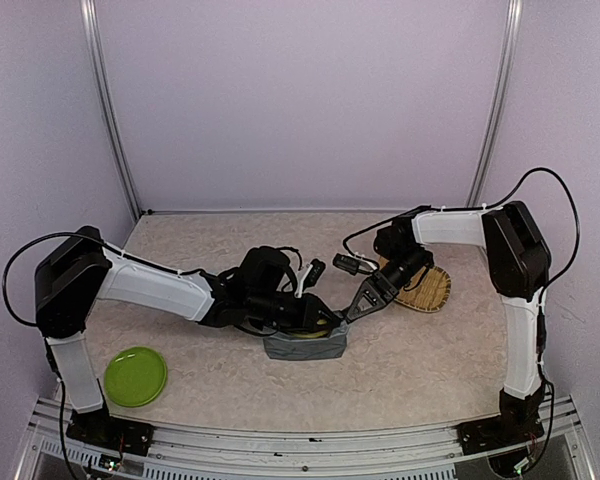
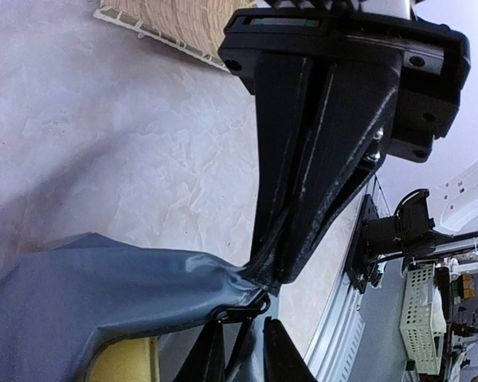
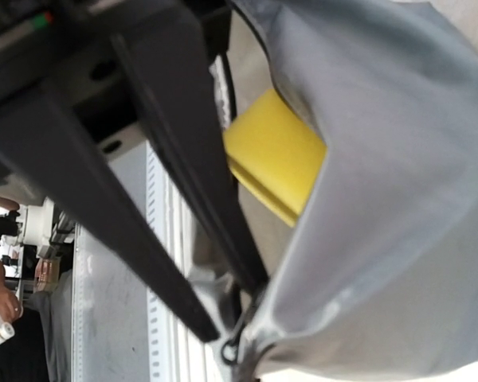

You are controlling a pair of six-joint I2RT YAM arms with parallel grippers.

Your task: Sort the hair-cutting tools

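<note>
Closest to the lens, the right end effector (image 3: 233,312) had its two long black fingers drawn together to a point on the corner seam of the grey pouch (image 3: 382,199), pinching the fabric. The tabletop (image 1: 400,370) spread beneath both end effectors, and the pouch lay on it directly under them, its mouth open beside the right fingertips. A woven tray (image 1: 430,290) sat just behind the right end effector, and a green plate (image 1: 135,376) lay well apart from the left one, back toward its arm's base. A yellow sponge (image 3: 275,151) showed inside the pouch, just beside the right fingers. The left end effector (image 2: 247,358) sat just below the pinched corner, fingers narrowly apart, with a small zip pull (image 2: 243,310) ahead of them; whether it gripped anything could not be told. No hair-cutting tools were visible in any view, so they were presumably hidden inside the pouch or behind the arms. Doing this step well probably called for a firm right-hand pinch lifted slightly to keep the mouth taut, while the left took hold of the zip pull to work the zip.
</note>
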